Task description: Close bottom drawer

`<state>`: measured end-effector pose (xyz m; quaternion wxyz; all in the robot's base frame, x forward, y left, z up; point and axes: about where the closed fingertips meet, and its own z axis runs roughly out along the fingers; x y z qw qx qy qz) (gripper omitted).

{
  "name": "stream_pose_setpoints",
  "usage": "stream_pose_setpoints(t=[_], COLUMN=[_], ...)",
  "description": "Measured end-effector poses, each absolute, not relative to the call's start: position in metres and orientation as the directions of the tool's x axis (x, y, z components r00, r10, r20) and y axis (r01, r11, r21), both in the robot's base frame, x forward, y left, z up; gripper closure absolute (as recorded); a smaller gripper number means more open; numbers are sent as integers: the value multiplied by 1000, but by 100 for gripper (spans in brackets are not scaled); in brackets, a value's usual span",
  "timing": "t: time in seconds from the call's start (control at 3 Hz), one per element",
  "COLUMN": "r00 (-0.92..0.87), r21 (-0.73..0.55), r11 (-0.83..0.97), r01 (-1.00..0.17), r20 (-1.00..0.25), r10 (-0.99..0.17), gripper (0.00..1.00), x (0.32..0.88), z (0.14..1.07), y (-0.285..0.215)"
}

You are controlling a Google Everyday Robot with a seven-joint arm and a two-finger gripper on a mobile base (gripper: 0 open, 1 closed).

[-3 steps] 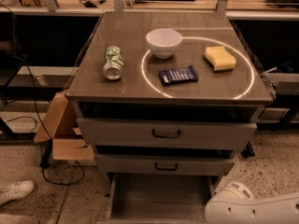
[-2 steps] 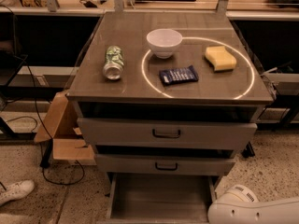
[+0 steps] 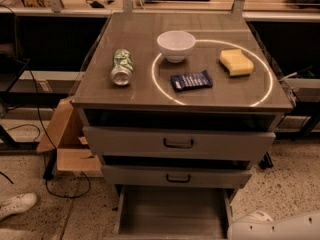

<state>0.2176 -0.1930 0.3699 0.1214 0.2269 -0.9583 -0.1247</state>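
The bottom drawer [image 3: 172, 211] of the grey cabinet is pulled out towards me. Its empty inside shows, and its front panel and handle are cut off by the lower frame edge. The middle drawer [image 3: 135, 175] and the top drawer [image 3: 125, 141] above it stick out only slightly. A white link of my arm [image 3: 275, 227] lies at the bottom right, beside the open drawer's right side. My gripper is out of view below the frame.
On the cabinet top lie a green can [image 3: 121, 67] on its side, a white bowl [image 3: 176, 45], a yellow sponge [image 3: 236, 62] and a blue packet [image 3: 191, 80]. A cardboard box [image 3: 65, 134], cables and a white shoe [image 3: 17, 205] are on the floor at the left.
The white arm link has sunk lower at the bottom right, so less of it shows. The drawers and the things on top have not moved.
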Motion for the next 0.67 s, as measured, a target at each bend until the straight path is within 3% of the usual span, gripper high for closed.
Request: stream_pose_setpoints(t=[0.33,0.67], r00=[-895,-895], r21=[351,351], r11=[875,875], r01=[-333,-333], r20=[175,176], r10=[-411,-411], gripper=[100,100], x=[221,221], z=[341,340], y=[-179,-179])
